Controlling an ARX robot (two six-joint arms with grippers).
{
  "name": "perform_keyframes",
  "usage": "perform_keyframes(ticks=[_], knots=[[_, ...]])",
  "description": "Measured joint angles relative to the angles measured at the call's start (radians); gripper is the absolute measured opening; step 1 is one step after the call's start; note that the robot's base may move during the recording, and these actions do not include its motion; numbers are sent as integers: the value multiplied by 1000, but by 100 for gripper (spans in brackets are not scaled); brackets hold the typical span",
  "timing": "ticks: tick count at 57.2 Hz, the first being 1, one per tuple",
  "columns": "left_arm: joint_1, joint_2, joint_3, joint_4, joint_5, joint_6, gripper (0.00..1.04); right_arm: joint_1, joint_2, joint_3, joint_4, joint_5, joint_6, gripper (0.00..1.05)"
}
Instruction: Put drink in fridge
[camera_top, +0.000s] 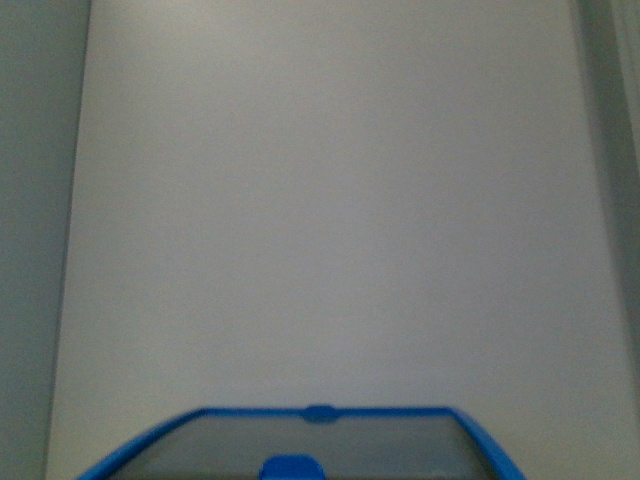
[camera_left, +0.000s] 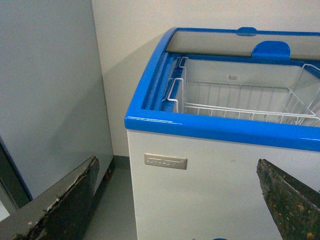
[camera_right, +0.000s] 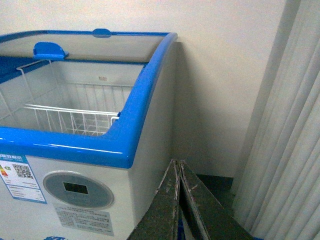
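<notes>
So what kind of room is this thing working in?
Hard to say; probably a small shop or a staged room. A blue-rimmed chest freezer with a wire basket stands against a plain wall, curtain alongside.

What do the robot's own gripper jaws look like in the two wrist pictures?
The left gripper has two dark, flat, wedge-shaped jaws with worn, scuffed surfaces and pale specks. The right gripper has the same dark, scratched jaws, tapering to narrow tips. No cables or markings show, and the front view shows neither arm.
</notes>
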Motion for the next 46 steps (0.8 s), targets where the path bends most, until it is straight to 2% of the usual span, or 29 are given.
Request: perform_keyframes(ticks=[17,21,33,35,46], knots=[[0,0,0,0,0,0,97,0,-76,0,-77,0,0,3],[0,0,0,0,0,0,97,0,-189,0,-226,0,0,3],[0,0,0,0,1,0,97,0,-241,0,-245,0,0,3],[0,0,0,0,-1,0,97,0,-241,0,-246,3,0,5],[0,0,0,0,0,0,97,0,-242,0,-246,0,0,33]])
